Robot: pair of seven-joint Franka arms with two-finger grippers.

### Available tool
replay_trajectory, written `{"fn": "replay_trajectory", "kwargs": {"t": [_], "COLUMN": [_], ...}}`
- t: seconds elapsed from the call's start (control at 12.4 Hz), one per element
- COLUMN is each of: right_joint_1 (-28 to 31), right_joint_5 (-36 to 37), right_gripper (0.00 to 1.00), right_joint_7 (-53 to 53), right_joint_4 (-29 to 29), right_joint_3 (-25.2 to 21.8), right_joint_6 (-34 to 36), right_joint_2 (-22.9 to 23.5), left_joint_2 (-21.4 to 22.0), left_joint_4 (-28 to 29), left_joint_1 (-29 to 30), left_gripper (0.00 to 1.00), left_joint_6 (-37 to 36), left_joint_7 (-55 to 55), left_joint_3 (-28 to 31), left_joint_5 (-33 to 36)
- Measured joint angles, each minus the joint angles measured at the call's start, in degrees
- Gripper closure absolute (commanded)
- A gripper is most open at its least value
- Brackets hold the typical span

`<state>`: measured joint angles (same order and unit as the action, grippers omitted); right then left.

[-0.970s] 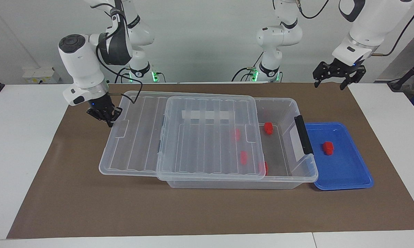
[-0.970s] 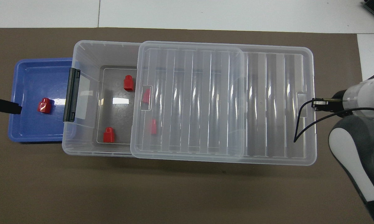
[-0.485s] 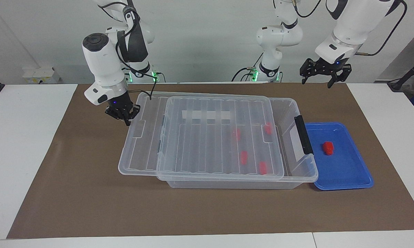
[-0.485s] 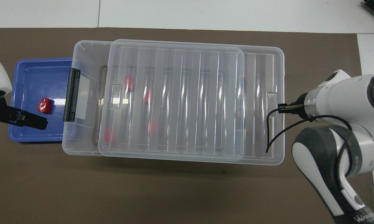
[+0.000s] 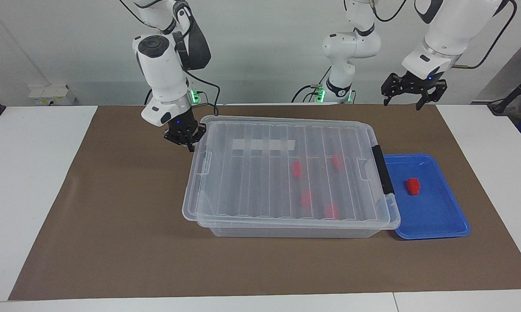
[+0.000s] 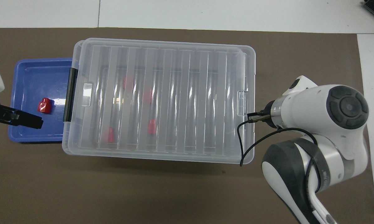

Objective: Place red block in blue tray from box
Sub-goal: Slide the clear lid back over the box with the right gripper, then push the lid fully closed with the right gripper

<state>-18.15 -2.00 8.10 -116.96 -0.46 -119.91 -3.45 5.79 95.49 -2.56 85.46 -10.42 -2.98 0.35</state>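
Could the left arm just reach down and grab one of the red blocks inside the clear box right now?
Probably not: the lid covers the box, closing off the red blocks inside. The left gripper hangs open, up in the air.

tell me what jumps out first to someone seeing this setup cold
The big clear box in the middle of the brown mat, its ribbed lid covering it and four red blocks showing faintly through. Beside it, toward the left arm's end, the blue tray holds one red block. The right gripper, shut, sits at the lid's end; the left gripper hangs open, up above the mat's corner near the tray.
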Motion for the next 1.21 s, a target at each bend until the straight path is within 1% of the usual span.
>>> {"fn": "replay_trajectory", "kwargs": {"t": [0.16,1.05,1.21], "right_joint_1": [-1.13,-0.84,0.89], "right_joint_5": [-0.01,-0.10,-0.11], "right_gripper": [1.00,1.00,1.00], "right_joint_7": [0.34,0.39,0.40], "right_joint_4": [0.01,0.00,-0.22], "right_joint_3": [0.07,0.02,-0.16], "right_joint_6": [-0.38,-2.56,-6.34], "right_joint_2": [-0.03,-0.01,0.35], "left_joint_2": [0.00,0.00,0.00], "left_joint_4": [0.03,0.04,0.04], "left_joint_1": [0.00,0.00,0.00], "left_gripper": [0.00,0.00,0.00], "left_joint_6": [0.00,0.00,0.00], "left_joint_7": [0.00,0.00,0.00], "left_joint_3": [0.00,0.00,0.00], "left_joint_5": [0.00,0.00,0.00]}}
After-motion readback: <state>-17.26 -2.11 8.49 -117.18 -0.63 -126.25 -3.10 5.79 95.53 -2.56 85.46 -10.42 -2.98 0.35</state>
